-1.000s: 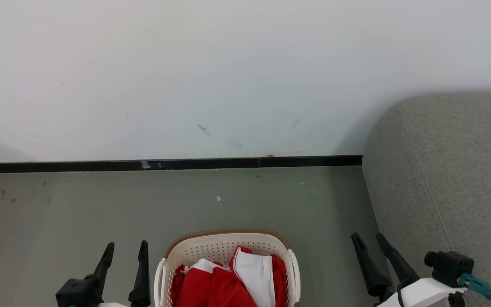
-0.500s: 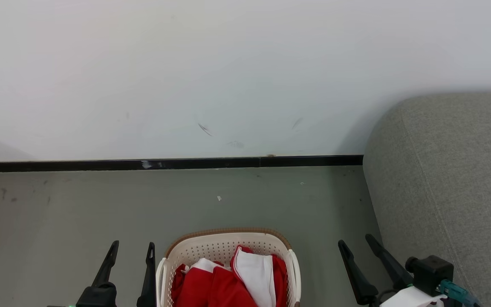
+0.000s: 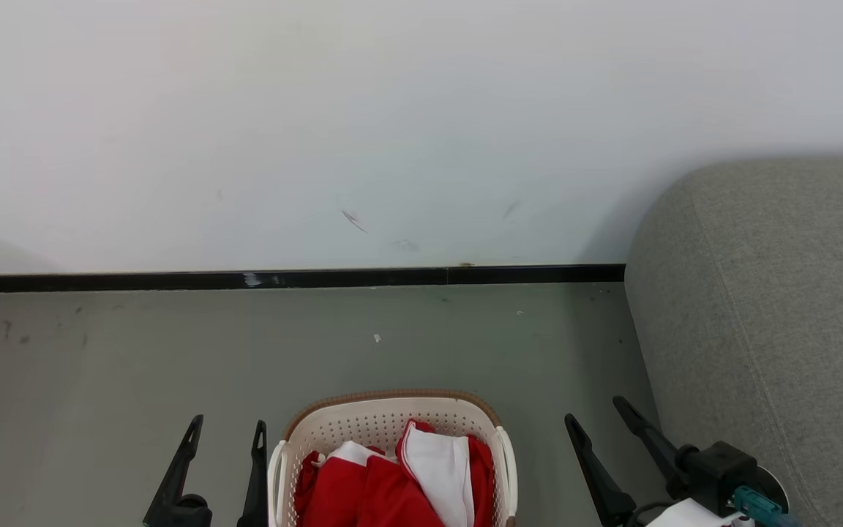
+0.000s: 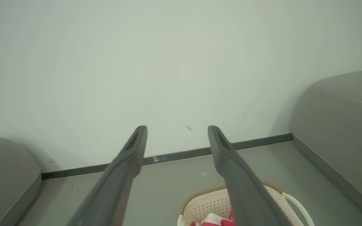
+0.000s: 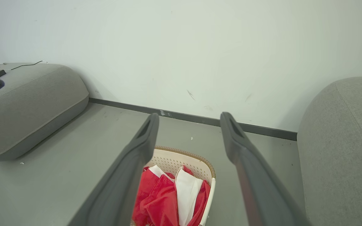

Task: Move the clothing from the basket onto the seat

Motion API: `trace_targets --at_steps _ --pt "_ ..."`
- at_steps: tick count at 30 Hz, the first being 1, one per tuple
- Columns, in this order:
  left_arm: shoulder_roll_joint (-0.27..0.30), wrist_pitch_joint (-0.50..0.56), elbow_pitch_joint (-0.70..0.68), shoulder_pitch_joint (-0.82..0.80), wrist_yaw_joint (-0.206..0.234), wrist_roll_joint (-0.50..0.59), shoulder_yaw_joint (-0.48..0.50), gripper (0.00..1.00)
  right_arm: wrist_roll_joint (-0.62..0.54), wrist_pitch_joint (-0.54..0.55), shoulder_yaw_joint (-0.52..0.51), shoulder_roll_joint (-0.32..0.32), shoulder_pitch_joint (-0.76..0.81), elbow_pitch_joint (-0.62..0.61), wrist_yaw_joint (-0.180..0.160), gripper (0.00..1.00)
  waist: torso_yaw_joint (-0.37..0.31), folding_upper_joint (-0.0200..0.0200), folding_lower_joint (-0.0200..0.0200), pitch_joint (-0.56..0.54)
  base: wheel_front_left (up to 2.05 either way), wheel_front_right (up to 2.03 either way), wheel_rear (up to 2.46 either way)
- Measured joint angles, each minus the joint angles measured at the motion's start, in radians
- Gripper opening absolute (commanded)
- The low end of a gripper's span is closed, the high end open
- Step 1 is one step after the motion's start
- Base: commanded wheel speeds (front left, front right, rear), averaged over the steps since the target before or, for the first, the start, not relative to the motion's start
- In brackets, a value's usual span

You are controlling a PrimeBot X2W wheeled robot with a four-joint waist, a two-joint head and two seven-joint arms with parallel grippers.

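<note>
The cream basket [image 3: 385, 419] with a brown rim stands on the grey floor at the bottom middle of the head view, holding the red and white clothing [image 3: 392, 483]. The grey seat [image 3: 780, 307] rises at the right. My left gripper [image 3: 227, 424] stands open just left of the basket, empty. Right of the basket, near the seat's edge, my right gripper [image 3: 597, 410] is open and empty too. In the right wrist view the clothing [image 5: 168, 197] lies in the basket [image 5: 181, 158] below my open gripper [image 5: 189, 117]. The left wrist view catches the basket [image 4: 204, 204] beneath my open gripper [image 4: 178, 129].
A white wall with a black skirting strip [image 3: 282, 279] closes the far side of the floor. A second grey cushion [image 5: 27, 103] lies on the floor to the left, with a cable on it.
Both grippers have moved only a little, the right one shifting left toward the basket. Basket and clothing have not moved.
</note>
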Motion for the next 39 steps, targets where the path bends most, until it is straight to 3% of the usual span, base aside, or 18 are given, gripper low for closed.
trace_targets --at_steps 39 --pt "-0.004 0.0 0.028 0.0 -0.006 -0.026 0.035 1.0 -0.001 0.0 -0.005 0.0 0.0 -0.019 0.0 1.0 0.001 0.0 -0.0002 0.014 0.0 0.0 0.0"
